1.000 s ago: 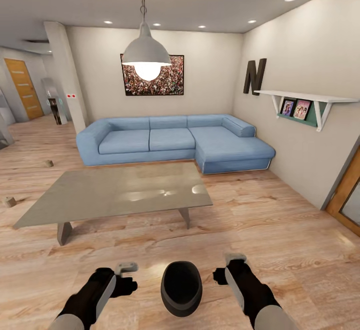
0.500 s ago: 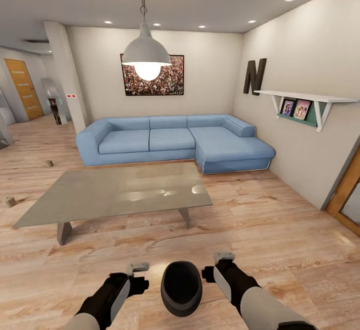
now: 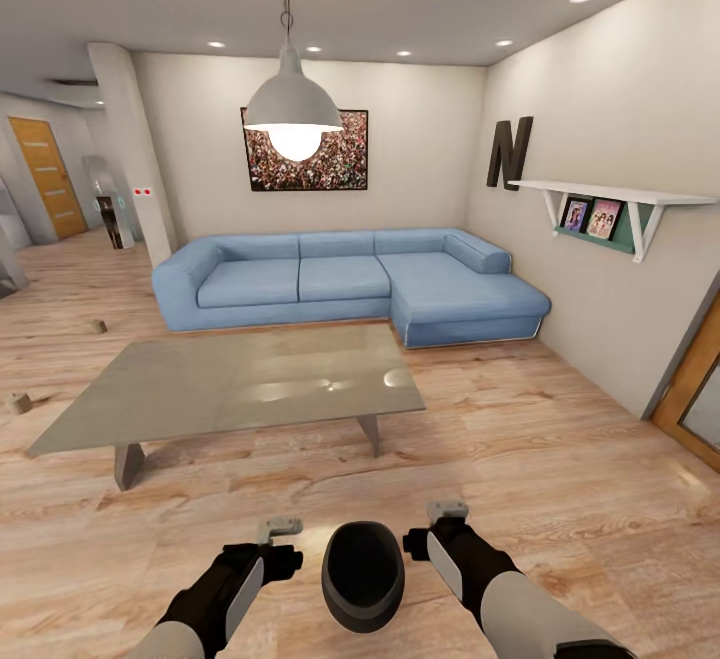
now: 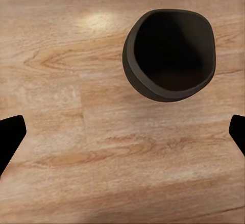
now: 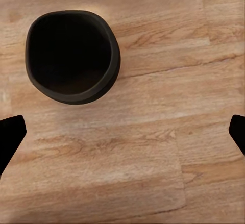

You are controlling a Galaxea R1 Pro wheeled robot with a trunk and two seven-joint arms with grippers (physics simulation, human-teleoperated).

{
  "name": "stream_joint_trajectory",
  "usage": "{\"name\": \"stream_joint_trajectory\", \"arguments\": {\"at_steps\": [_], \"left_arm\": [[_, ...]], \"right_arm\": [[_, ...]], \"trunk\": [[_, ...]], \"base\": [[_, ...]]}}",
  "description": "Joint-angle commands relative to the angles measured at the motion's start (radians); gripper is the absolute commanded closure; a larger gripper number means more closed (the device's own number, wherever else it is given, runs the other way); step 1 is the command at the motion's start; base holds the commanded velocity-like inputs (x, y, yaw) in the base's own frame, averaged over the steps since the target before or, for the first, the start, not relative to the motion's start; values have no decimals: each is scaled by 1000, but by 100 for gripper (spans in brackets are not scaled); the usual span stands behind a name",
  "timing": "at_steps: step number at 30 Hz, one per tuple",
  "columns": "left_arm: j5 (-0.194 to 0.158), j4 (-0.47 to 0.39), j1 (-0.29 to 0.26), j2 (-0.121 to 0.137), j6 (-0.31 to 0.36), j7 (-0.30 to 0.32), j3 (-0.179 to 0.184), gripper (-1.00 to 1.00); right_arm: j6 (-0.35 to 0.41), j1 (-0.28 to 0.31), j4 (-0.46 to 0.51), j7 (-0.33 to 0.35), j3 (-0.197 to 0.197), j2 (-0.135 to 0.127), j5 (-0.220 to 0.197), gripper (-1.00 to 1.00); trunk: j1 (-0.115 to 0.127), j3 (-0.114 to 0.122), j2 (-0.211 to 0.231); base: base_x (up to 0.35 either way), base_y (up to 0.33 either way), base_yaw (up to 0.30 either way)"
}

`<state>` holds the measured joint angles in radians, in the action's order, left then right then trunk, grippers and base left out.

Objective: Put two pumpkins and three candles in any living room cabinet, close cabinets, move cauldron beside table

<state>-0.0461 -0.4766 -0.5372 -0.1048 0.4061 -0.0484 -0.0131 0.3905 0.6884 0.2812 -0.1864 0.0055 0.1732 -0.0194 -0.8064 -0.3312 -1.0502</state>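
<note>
Head view: your cauldron [image 3: 362, 575] stands upright on the wooden floor [image 3: 560, 459], mouth open upward, between your two arms and well short of the table's near edge. The table [image 3: 240, 379], a low grey slab on angled legs, sits farther out, with the blue corner sofa [image 3: 345, 282] behind it against the back wall. Two small brown stubs, candles by their look, [image 3: 19, 402] [image 3: 97, 325], lie on the floor beyond the table's left end, apart from each other.

Your left gripper [image 3: 283, 551] hangs just beside the cauldron on its left; your right gripper [image 3: 425, 537] hangs just beside it on the right. Neither touches the pot.

Left wrist view: the cauldron [image 4: 169, 54] lies off to one side of the spread fingertips [image 4: 10, 137], bare floor between them. Right wrist view: the cauldron [image 5: 72, 55] likewise sits aside from the fingertips [image 5: 10, 134]. Both claws stand wide apart, holding nothing.

A pendant lamp [image 3: 292, 107] hangs over the table.
</note>
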Motion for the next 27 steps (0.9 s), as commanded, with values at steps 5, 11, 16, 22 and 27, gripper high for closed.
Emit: {"name": "stream_joint_trajectory", "arguments": {"at_steps": [5,11,16,22,27], "left_arm": [[-4,-2,0,1,1,-3,-2,-100],[-3,2,1,2,-36,-4,-2,-100],[-3,3,2,1,-48,-9,-2,-100],[-3,2,2,1,-50,-10,-1,-100],[-3,0,2,2,-50,-10,-1,-100]], "right_arm": [[-5,0,1,-4,2,0,-2,-100],[-7,0,0,1,2,0,-2,-100],[-7,0,0,2,3,0,-2,-100],[-6,0,1,21,4,0,-1,-100],[-6,0,3,38,4,0,1,-100]], "trunk": [[0,-1,-1],[0,-1,-1],[0,-1,-1],[-15,-14,-29],[-35,-29,-64]], "base": [[0,0,0],[0,0,0],[0,0,0],[0,0,0],[0,0,0]]}}
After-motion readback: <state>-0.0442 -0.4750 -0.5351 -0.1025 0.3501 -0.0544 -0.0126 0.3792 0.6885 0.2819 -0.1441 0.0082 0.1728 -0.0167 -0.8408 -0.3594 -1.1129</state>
